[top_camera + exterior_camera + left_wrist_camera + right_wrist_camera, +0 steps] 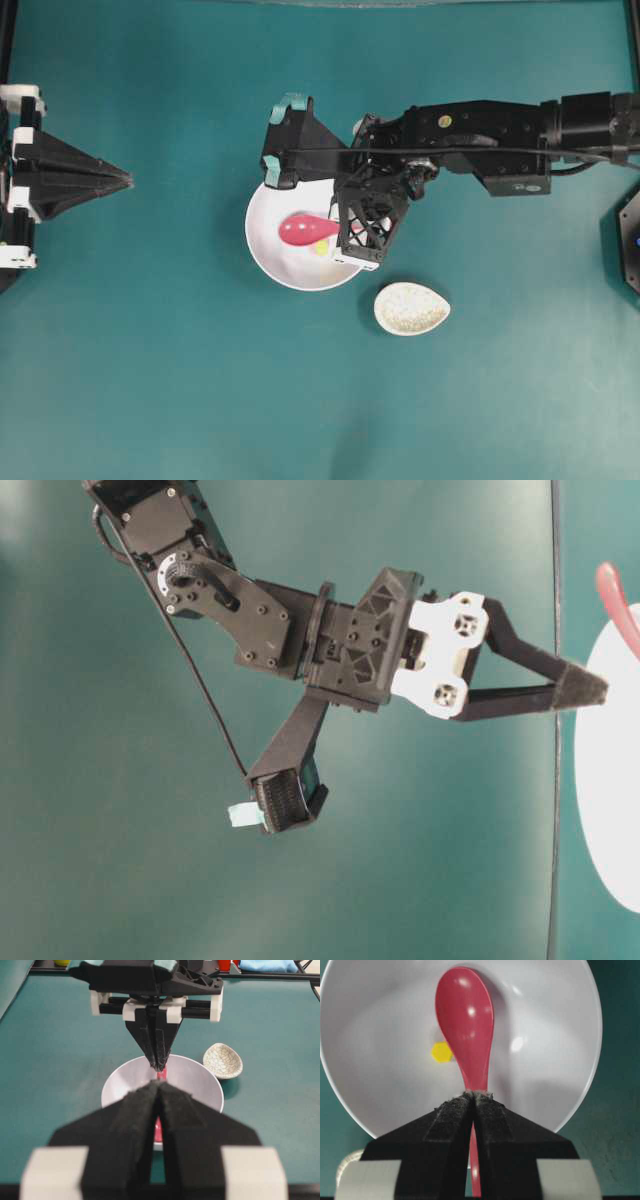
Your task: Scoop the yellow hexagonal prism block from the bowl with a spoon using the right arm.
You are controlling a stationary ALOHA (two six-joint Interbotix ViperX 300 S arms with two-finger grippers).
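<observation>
Closed and empty over the spoon (466,1030) handle, right hand (472,1097) above the bowl (555,1060), yellow block (441,1052) just left of the scoop.

Free room and obstacles: crowded middle, bare margins.
The table (150,380) lies bare along the bottom and top of the overhead view, and between the left gripper (125,181) at the left edge and the bowl (270,255). The right arm (480,140) spans from the right edge to above the bowl, covering its right rim. Inside the bowl, the spoon (466,1020) fills the middle, the yellow block (441,1052) just beside it. A small speckled dish (411,308) sits near the bowl's lower right.
</observation>
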